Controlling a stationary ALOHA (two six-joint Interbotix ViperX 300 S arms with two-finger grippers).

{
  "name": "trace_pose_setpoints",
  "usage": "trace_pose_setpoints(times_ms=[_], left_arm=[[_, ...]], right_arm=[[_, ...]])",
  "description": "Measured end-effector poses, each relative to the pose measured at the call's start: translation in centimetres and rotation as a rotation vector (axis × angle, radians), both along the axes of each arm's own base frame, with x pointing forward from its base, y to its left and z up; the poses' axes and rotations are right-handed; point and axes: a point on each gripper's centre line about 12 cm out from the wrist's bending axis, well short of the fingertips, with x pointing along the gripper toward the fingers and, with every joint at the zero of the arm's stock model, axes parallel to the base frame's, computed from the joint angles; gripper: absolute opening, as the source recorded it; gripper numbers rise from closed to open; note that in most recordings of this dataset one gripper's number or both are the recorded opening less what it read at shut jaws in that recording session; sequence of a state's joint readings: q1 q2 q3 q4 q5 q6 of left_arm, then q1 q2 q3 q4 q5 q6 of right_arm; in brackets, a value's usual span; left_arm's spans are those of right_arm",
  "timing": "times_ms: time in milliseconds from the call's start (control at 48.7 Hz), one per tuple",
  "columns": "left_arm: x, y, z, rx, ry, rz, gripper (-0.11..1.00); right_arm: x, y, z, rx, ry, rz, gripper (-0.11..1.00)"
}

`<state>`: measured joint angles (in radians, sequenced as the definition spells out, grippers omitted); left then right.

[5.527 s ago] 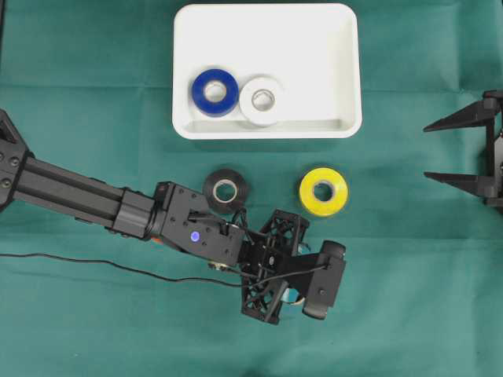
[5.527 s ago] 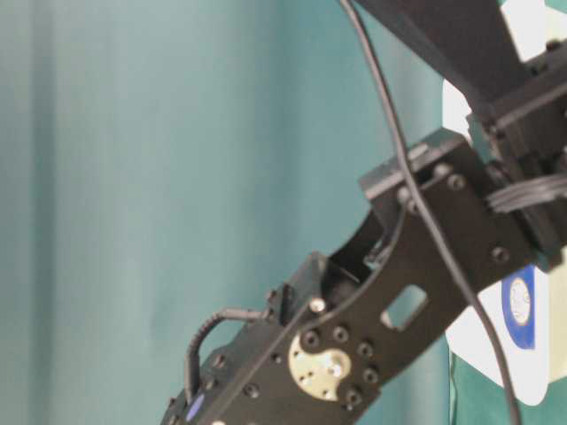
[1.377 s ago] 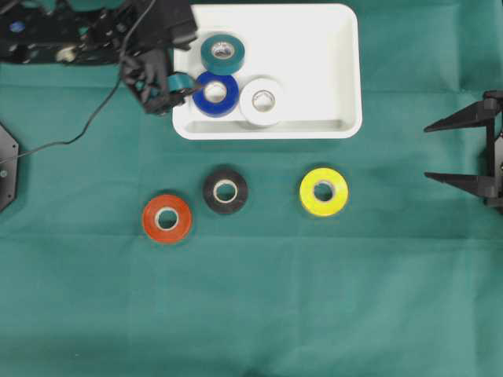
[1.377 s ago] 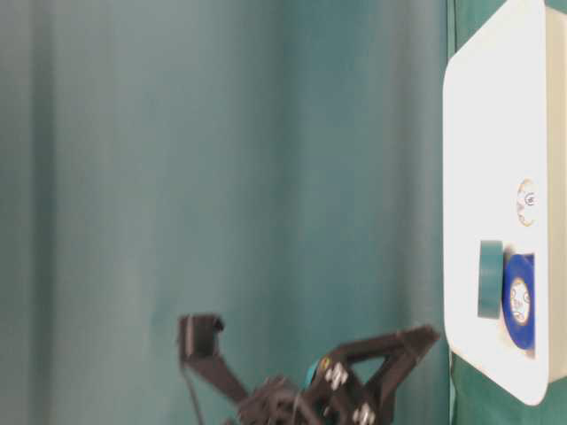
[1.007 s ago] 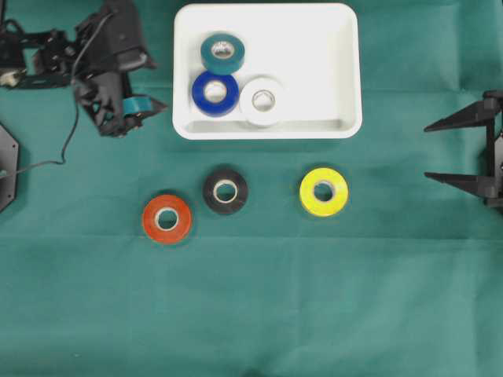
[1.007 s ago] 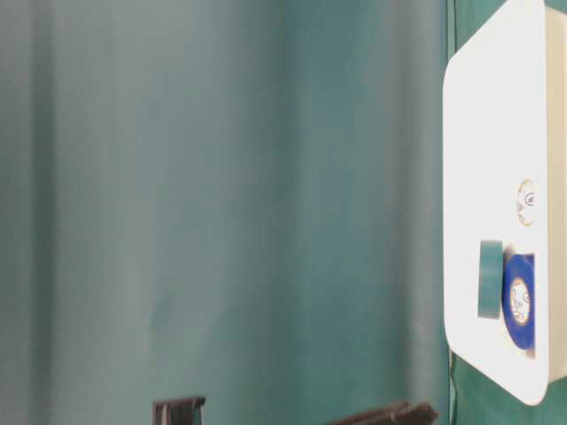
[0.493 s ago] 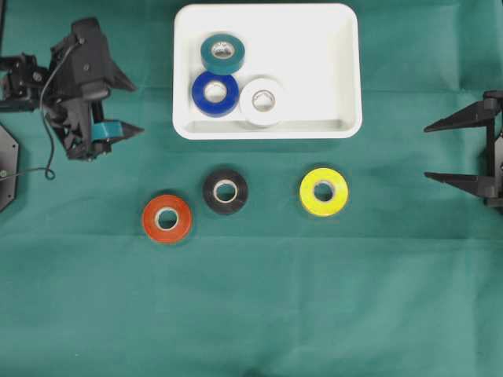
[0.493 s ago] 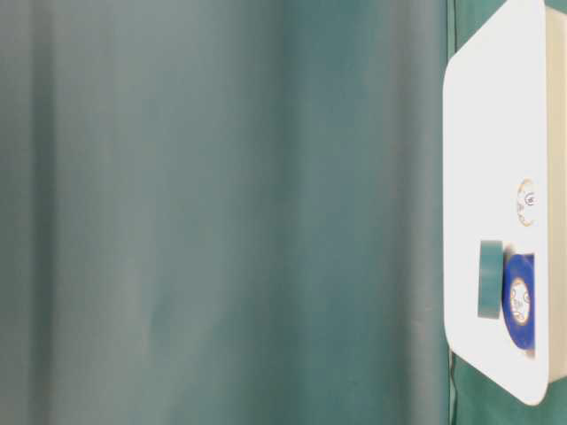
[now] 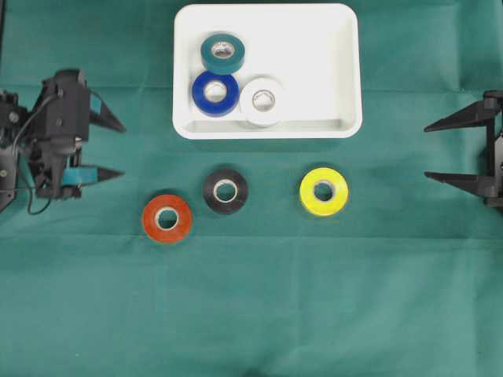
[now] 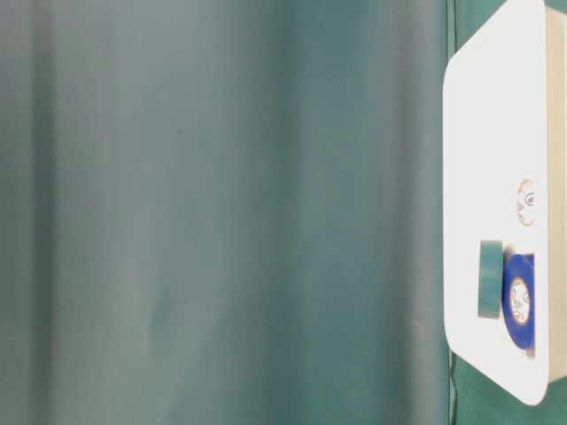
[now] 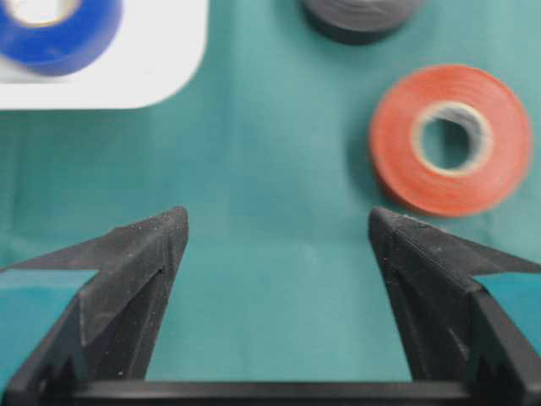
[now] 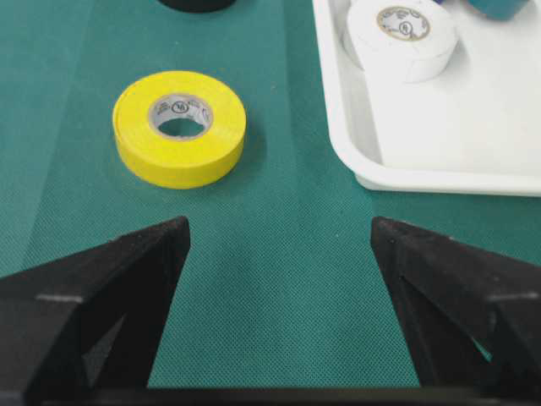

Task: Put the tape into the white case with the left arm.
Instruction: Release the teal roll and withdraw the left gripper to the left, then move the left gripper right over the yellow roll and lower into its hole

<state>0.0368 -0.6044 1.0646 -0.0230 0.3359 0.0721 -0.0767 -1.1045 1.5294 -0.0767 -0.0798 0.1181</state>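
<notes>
The white case (image 9: pixel 314 63) sits at the top middle and holds a teal roll (image 9: pixel 222 53), a blue roll (image 9: pixel 215 92) and a white roll (image 9: pixel 262 100). An orange roll (image 9: pixel 167 218), a black roll (image 9: pixel 225 191) and a yellow roll (image 9: pixel 324 191) lie on the green cloth below it. My left gripper (image 9: pixel 118 149), with teal bands, is open and empty at the left edge, left of the case. In the left wrist view the open gripper (image 11: pixel 279 227) has the orange roll (image 11: pixel 450 138) up to its right. My right gripper (image 9: pixel 428 151) is open and empty at the far right.
The green cloth (image 9: pixel 314 298) covers the whole table. A black cable (image 9: pixel 31 206) trails by the left arm. The table-level view shows the case (image 10: pixel 496 133) on edge at the right, with the teal roll (image 10: pixel 490 279) and blue roll (image 10: pixel 519 301) in it.
The left arm left the teal roll in the case, drew back to the left and down from the case, and its gripper stands open and empty. The right arm has not moved.
</notes>
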Motion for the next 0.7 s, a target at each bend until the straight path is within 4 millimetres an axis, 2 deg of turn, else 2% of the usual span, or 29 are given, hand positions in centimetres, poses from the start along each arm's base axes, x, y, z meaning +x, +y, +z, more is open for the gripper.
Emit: trace_pose_setpoints(times_ms=[205,699], left_arm=[[-0.7,-1.3,-0.6,-0.004,0.029,-0.054,0.86],[-0.9,-1.4,-0.8,-0.006,0.043,-0.055,0.86]], right_arm=[[0.0,0.0,0.0,0.0,0.0,0.002,0.62],[0.0,0.0,0.0,0.0,0.0,0.0,0.62]])
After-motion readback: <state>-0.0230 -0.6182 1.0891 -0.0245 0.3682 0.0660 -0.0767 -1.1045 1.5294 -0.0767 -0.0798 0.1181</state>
